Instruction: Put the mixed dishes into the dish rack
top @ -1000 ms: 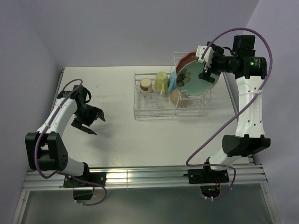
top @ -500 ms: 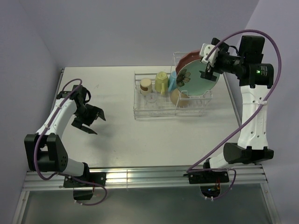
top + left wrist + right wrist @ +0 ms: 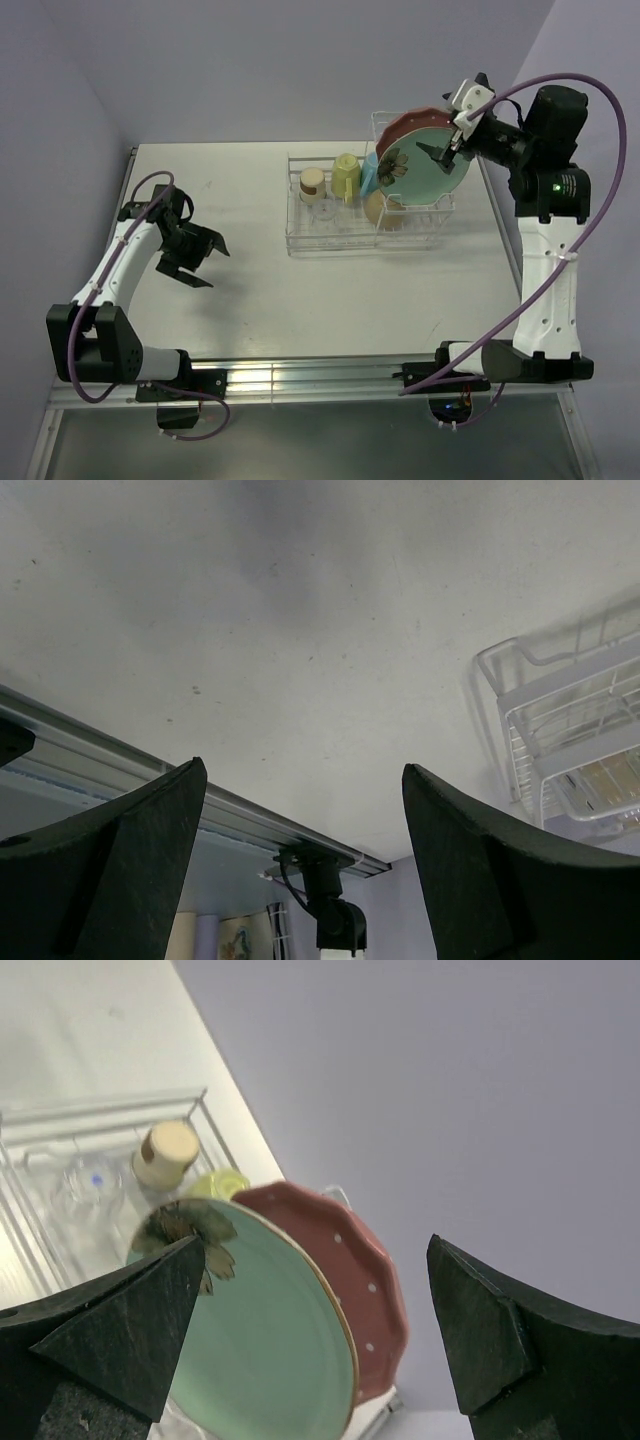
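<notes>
Dish rack (image 3: 330, 245), table's far right: loading looks finished. Mint-green plate (image 3: 415, 170) upright in the slots, before pink plate (image 3: 400, 128). Right gripper (image 3: 452, 135) spread, empty, at plate rim. Left gripper (image 3: 212, 265) spread, empty. Next: withdraw without nudging plates.

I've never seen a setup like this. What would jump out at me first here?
Probably the mint-green plate with its dark flower print, standing on edge in the white wire rack at the table's far right, a pink dotted plate right behind it. The right gripper hovers open close over those plates. A yellow-green mug and a tan cup sit in the rack's lower part, and the left gripper hangs open over the table's left side.
</notes>
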`<action>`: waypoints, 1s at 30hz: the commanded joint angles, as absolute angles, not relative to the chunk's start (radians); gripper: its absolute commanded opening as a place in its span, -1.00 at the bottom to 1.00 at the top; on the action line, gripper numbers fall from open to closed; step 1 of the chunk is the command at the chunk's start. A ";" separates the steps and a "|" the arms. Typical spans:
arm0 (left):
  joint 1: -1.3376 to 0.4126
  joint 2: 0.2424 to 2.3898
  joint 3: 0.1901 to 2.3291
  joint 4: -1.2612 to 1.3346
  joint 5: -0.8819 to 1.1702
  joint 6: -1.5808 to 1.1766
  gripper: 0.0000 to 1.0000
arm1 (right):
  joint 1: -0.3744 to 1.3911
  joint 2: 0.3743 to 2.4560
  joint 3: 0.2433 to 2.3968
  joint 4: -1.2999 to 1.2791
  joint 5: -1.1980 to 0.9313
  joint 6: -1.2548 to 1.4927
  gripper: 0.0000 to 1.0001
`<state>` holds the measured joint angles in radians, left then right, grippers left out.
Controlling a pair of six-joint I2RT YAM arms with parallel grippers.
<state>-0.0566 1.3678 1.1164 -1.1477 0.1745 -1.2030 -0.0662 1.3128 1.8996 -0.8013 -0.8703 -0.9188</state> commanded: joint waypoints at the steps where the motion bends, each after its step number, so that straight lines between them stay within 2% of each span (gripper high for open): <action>1: -0.067 1.319 1.097 -1.114 0.216 -1.232 0.71 | -0.066 1.233 1.813 -0.496 -0.919 -0.626 0.99; 7: -0.074 1.275 1.071 -1.069 0.259 -1.253 0.71 | -0.042 1.097 1.577 -0.130 -0.705 -0.137 0.99; 8: -0.074 1.263 1.063 -1.062 0.279 -1.255 0.71 | -0.031 1.082 1.518 -0.095 -0.618 -0.023 0.99; 11: -0.074 1.250 1.065 -1.049 0.308 -1.252 0.71 | 0.057 1.023 1.436 -0.067 -0.533 0.070 0.99; 16: -0.075 1.255 1.098 -1.037 0.354 -1.236 0.71 | 0.129 0.980 1.407 -0.273 -0.549 0.256 0.99; 21: -0.107 1.262 1.141 -1.017 0.387 -1.242 0.72 | 0.272 0.942 1.332 -0.507 -0.438 0.462 0.99; 25: -0.172 1.267 1.155 -0.980 0.409 -1.290 0.72 | 0.432 0.817 1.192 -0.569 -0.099 0.627 0.99; 30: -0.206 1.232 1.144 -0.968 0.416 -1.301 0.72 | 0.472 0.717 1.106 -0.730 0.116 0.704 0.99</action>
